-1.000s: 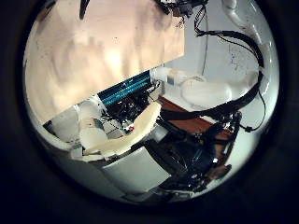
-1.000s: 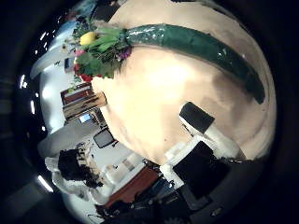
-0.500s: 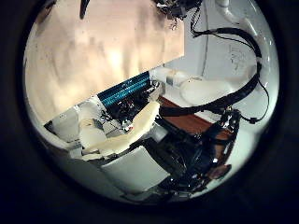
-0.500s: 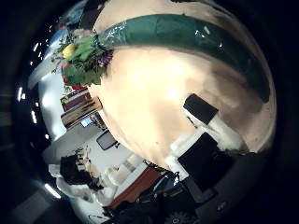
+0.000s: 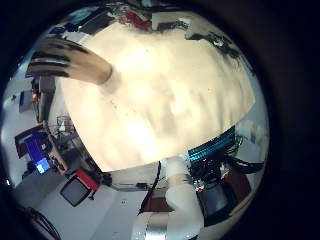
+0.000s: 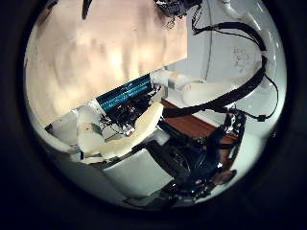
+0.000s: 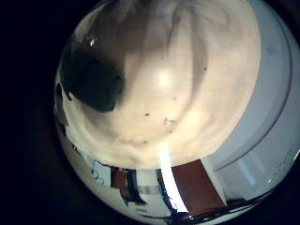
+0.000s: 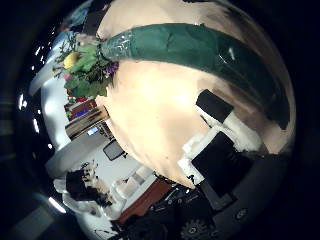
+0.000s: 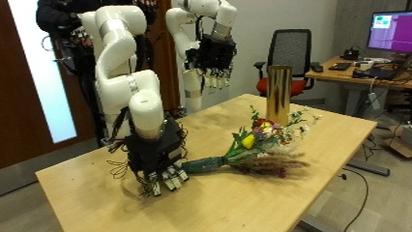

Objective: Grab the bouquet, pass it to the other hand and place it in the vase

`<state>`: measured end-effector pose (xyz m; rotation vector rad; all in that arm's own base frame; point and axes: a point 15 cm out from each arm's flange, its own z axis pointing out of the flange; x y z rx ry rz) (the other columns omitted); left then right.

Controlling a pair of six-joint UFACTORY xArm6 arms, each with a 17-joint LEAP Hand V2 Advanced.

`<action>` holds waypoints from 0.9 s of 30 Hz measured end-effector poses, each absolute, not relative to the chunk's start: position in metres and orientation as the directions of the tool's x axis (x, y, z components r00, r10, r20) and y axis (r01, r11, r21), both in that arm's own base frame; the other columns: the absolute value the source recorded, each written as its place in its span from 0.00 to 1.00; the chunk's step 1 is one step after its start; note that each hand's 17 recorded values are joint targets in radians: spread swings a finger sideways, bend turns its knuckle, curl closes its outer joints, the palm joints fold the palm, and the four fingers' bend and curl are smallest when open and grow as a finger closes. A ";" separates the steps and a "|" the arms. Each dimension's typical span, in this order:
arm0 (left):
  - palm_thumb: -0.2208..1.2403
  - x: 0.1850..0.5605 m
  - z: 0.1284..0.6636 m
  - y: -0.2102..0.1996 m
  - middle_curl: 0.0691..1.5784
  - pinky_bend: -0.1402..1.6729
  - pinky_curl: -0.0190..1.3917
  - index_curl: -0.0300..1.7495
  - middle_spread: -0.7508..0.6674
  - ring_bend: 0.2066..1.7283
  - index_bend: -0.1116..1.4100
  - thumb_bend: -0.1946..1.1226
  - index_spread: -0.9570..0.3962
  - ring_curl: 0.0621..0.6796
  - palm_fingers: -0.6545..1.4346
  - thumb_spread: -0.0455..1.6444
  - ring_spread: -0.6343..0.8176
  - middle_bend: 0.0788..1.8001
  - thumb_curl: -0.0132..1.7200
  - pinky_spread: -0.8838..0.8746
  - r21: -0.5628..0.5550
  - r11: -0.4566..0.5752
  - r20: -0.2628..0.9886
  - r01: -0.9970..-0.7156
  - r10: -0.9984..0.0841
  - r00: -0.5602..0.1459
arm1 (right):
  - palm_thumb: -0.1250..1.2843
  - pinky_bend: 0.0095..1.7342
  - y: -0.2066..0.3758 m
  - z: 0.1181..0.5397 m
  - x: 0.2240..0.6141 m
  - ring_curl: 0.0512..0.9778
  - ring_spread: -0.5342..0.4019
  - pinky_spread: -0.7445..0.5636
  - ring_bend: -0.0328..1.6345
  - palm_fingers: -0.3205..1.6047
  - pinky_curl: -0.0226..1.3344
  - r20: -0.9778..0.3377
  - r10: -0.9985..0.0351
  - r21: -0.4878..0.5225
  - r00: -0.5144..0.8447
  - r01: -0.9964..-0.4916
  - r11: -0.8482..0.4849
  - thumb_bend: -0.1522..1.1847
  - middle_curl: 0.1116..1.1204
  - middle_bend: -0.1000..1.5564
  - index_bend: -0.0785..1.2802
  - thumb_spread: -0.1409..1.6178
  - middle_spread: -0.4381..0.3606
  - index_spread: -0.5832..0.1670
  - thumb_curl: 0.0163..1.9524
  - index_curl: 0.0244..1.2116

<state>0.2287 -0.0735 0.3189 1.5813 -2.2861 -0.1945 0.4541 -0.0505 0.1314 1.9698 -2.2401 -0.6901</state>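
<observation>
The bouquet (image 9: 252, 147) lies on the wooden table (image 9: 90, 188), with yellow and red flowers toward the vase and a dark green wrapped stem (image 9: 206, 164) pointing at my right hand. A tall golden vase (image 9: 277, 94) stands upright at the table's far side; in the left little finger view the vase (image 5: 72, 62) shows at the table's edge. My right hand (image 9: 160, 164) hangs low over the table just beside the stem's end, fingers straight down, holding nothing. The green wrap (image 8: 190, 48) and flowers (image 8: 85, 65) span the upper part of its thumb view. My left hand (image 9: 206, 60) hangs high behind, fingers relaxed.
An office chair (image 9: 294, 48) and a desk with a monitor (image 9: 387, 29) stand behind the table. The table's top lies below my right hand.
In the right thumb side view the green wrap has grown larger and closer, so my right hand has moved nearer the bouquet's stem. The left hand's view is almost unchanged.
</observation>
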 end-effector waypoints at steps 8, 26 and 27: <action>0.35 0.228 0.321 -0.075 0.20 0.17 0.13 0.29 0.59 0.14 0.22 0.13 0.70 0.14 0.50 0.59 0.66 0.09 0.18 0.75 0.303 0.375 0.210 -0.876 -0.923 -0.322 | 0.65 0.14 -0.051 0.126 0.459 0.20 0.45 0.64 0.43 0.44 0.19 -0.234 -0.957 0.401 -0.170 -0.914 0.064 0.10 0.24 0.27 0.19 0.68 0.58 0.47 0.25 0.23; 0.34 0.229 0.322 -0.075 0.20 0.17 0.13 0.29 0.58 0.15 0.22 0.13 0.70 0.15 0.50 0.59 0.66 0.10 0.18 0.74 0.303 0.373 0.212 -0.877 -0.924 -0.320 | 0.74 0.48 -0.033 0.127 0.456 0.39 0.31 0.19 0.68 0.94 0.28 -0.176 -0.981 0.474 -0.079 -0.880 -0.014 0.10 0.46 0.60 0.53 0.55 0.35 0.34 0.28 0.46; 0.34 0.228 0.322 -0.075 0.20 0.17 0.13 0.29 0.58 0.15 0.22 0.13 0.70 0.15 0.50 0.59 0.66 0.10 0.18 0.74 0.303 0.372 0.211 -0.877 -0.924 -0.319 | 0.74 0.50 -0.032 0.128 0.457 0.41 0.32 0.18 0.70 0.93 0.29 -0.176 -0.981 0.471 -0.078 -0.882 -0.015 0.10 0.47 0.62 0.56 0.56 0.35 0.34 0.28 0.48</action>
